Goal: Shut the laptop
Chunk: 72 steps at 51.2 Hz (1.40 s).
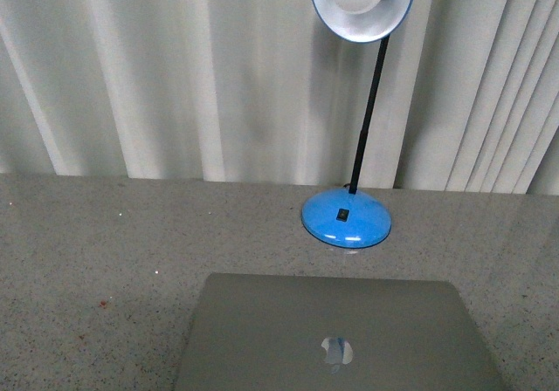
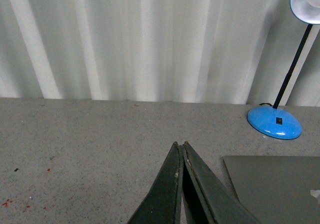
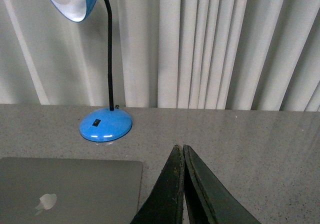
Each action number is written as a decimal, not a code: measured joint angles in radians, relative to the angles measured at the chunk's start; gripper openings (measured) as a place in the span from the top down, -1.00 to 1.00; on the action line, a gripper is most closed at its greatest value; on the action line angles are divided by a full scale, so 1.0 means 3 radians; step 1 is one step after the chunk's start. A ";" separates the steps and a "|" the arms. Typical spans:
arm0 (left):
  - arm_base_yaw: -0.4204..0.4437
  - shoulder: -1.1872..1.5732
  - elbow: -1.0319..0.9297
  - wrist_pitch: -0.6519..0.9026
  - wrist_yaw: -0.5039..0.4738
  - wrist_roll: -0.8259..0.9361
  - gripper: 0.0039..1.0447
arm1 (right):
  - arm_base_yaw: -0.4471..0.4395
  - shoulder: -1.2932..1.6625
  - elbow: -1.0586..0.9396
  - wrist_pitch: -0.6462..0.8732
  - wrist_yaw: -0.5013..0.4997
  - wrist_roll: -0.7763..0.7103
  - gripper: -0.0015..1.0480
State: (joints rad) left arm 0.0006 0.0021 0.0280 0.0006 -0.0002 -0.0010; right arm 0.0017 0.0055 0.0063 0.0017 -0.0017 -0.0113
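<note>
The laptop (image 1: pixel 336 334) lies at the near edge of the front view with its plain grey lid facing up and the shiny apple logo showing. Only the lid is seen; no keys or screen show. The lid also shows in the left wrist view (image 2: pixel 280 184) and in the right wrist view (image 3: pixel 70 189). My left gripper (image 2: pixel 180 145) is shut and empty over the bare table, to the left of the laptop. My right gripper (image 3: pixel 180 147) is shut and empty, to the right of the laptop. Neither gripper touches the lid. Neither arm shows in the front view.
A blue desk lamp stands behind the laptop on its round blue base (image 1: pixel 347 217), with a black neck and its shade (image 1: pixel 362 3) high up. White vertical blinds (image 1: pixel 175 68) close off the back. The speckled grey table (image 1: pixel 96 251) stretches to both sides.
</note>
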 joint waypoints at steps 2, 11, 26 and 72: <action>0.0000 0.0001 0.0000 0.0000 0.0000 0.0000 0.94 | 0.0000 0.0000 0.0000 0.0000 0.0000 0.0000 0.94; 0.0000 0.0000 0.0000 0.0000 0.0000 -0.0003 0.54 | 0.0000 -0.0001 0.0000 0.0000 0.0000 0.0000 0.57; 0.0000 0.0000 0.0000 0.0000 0.0000 -0.0003 -0.42 | 0.0000 -0.0001 0.0000 -0.0001 0.0000 0.0000 -0.38; 0.0000 0.0000 0.0000 0.0000 0.0000 -0.0001 -0.87 | 0.0000 -0.0001 0.0000 -0.0001 0.0000 0.0001 -0.86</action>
State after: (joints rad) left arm 0.0006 0.0021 0.0280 0.0006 -0.0002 -0.0013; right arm 0.0017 0.0051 0.0063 0.0013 -0.0017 -0.0109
